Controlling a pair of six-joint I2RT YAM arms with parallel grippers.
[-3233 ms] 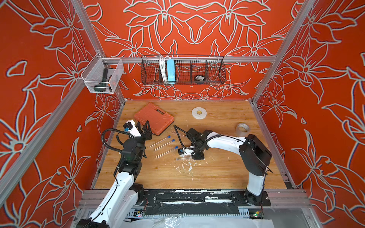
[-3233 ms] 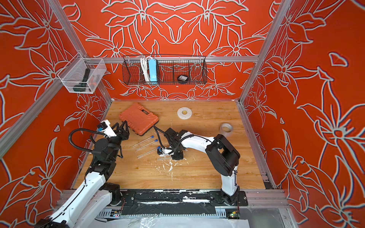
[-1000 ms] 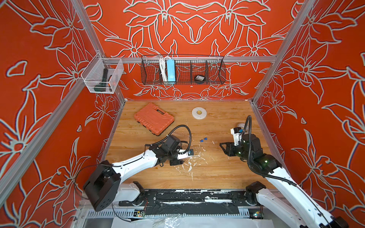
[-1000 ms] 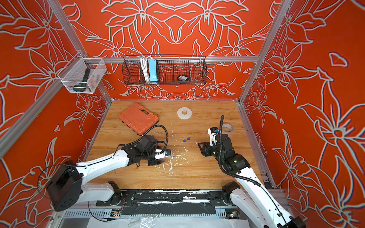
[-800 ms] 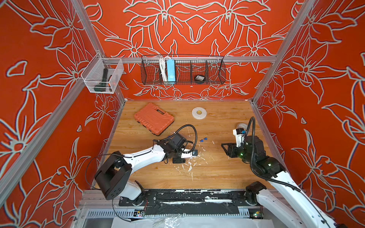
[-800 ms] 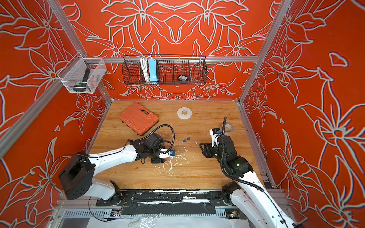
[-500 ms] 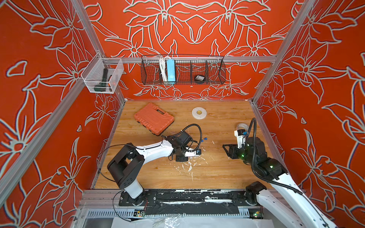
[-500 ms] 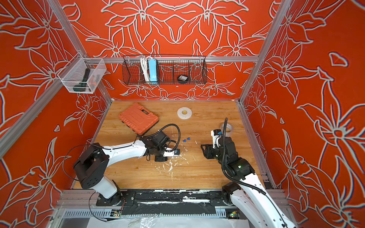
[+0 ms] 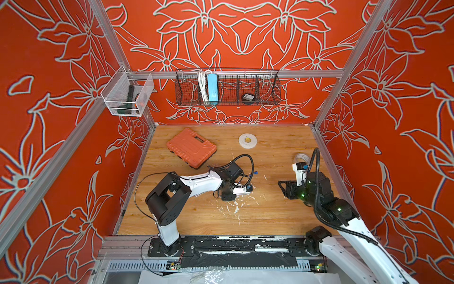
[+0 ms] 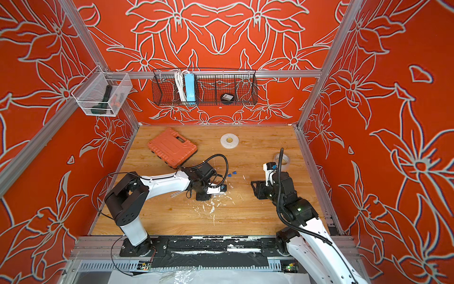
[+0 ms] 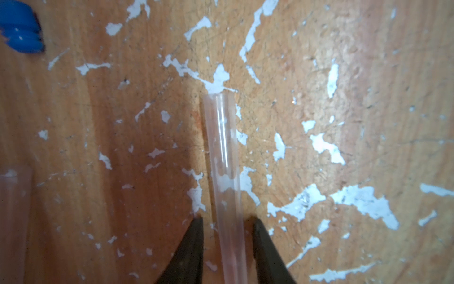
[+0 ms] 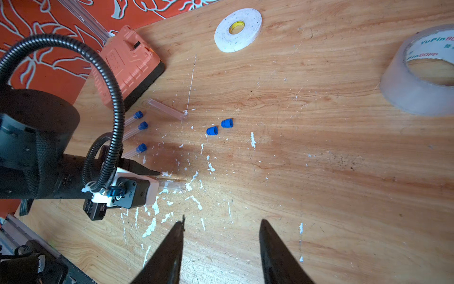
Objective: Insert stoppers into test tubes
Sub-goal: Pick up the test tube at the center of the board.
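My left gripper (image 11: pixel 227 221) is low over the table with its jaws on either side of a clear, unstoppered test tube (image 11: pixel 222 147), a thin gap showing on each side. In the right wrist view the same tube (image 12: pixel 172 185) pokes out under the left gripper. Three tubes with blue stoppers (image 12: pixel 138 114) lie beside it, and another bare tube (image 12: pixel 167 109) lies further back. Two loose blue stoppers (image 12: pixel 212 130) lie on the wood and show in both top views (image 9: pixel 255 172) (image 10: pixel 232 174). My right gripper (image 12: pixel 221 222) hovers open and empty to the right (image 9: pixel 282 189).
An orange tool case (image 9: pixel 191 151) lies at the back left, with a white tape roll (image 9: pixel 247 141) behind the middle. A clear tape roll (image 12: pixel 422 71) sits near the right wall. White paint flecks (image 9: pixel 235 209) spot the wood. A wire basket (image 9: pixel 227 87) hangs on the back wall.
My left arm has stretched further right along the table and its jaws have narrowed round the bare tube. The right arm has barely moved and stays open.
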